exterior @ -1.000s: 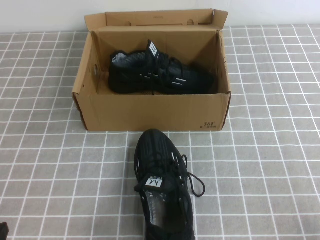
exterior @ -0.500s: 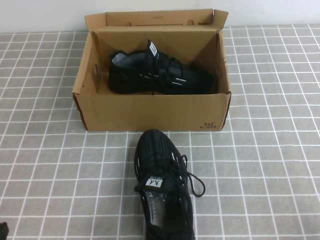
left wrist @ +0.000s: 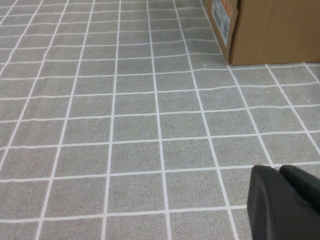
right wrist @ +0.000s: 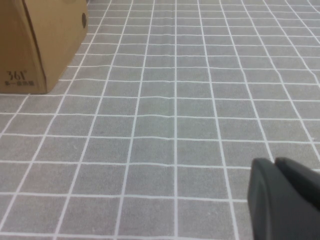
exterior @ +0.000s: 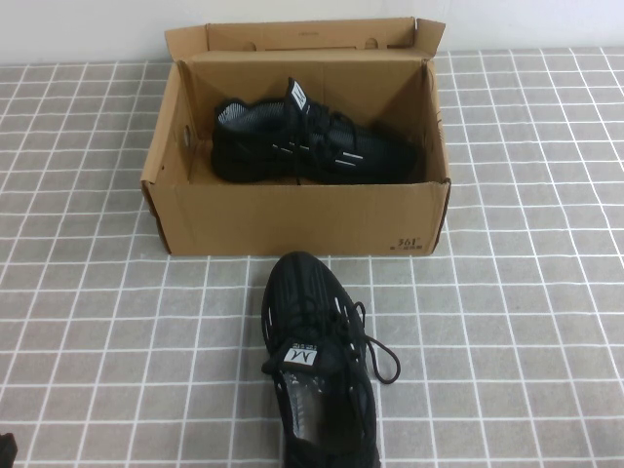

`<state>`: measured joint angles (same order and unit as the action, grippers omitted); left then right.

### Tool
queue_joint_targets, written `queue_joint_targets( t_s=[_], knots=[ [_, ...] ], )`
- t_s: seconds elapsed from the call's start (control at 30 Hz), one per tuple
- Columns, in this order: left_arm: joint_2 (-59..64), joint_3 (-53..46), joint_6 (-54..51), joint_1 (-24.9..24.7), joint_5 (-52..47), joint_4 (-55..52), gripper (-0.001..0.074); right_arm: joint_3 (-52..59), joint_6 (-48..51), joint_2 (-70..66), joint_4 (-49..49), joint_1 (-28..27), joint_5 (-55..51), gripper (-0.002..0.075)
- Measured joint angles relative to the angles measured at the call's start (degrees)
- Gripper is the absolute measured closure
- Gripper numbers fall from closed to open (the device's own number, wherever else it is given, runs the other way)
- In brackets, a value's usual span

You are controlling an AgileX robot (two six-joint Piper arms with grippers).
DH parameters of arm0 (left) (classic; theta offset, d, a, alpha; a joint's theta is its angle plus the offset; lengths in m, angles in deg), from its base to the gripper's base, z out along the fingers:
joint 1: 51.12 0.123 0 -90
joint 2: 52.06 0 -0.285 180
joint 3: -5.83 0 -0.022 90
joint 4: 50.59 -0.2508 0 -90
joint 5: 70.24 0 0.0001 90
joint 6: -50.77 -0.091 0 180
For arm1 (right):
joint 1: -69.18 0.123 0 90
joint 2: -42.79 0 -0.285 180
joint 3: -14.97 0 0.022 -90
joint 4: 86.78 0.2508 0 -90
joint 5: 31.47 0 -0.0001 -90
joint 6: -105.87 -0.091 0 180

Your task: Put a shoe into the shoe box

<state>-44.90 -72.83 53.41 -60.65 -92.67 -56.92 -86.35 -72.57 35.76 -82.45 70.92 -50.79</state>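
Shoe [exterior: 320,366] on tabletop [exterior: 526,322] just before shoe box [exterior: 292,219], long axis toward it. Left claw [left wrist: 284,200] and right claw [right wrist: 282,197] shut, empty, flanking; neither clearly nearer.

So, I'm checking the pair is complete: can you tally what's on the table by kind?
Black sneakers: 2, one in the shoe box, one on the tiles before it.
Cardboard boxes: 1.
Grippers: 2, left gripper and right gripper, both shut, parked.
Total: 5.
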Motion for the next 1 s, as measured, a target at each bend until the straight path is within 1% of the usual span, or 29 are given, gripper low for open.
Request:
queue_joint_targets(
  t_s=[0.43, 0.57, 0.73, 1.0],
  knots=[
    [0.0, 0.0, 0.0, 0.0, 0.0, 0.0, 0.0736, 0.0, 0.0, 0.0, 0.0, 0.0, 0.0, 0.074],
    [0.0, 0.0, 0.0, 0.0, 0.0, 0.0, 0.0736, 0.0, 0.0, 0.0, 3.9, 0.0, 0.8, 0.0741],
    [0.0, 0.0, 0.0, 0.0, 0.0, 0.0, 0.0736, 0.0, 0.0, 0.0, 13.5, 0.0, 3.7, 0.0742],
    [0.0, 0.0, 0.0, 0.0, 0.0, 0.0, 0.0736, 0.0, 0.0, 0.0, 38.9, 0.0, 12.2, 0.0742]
  ],
)
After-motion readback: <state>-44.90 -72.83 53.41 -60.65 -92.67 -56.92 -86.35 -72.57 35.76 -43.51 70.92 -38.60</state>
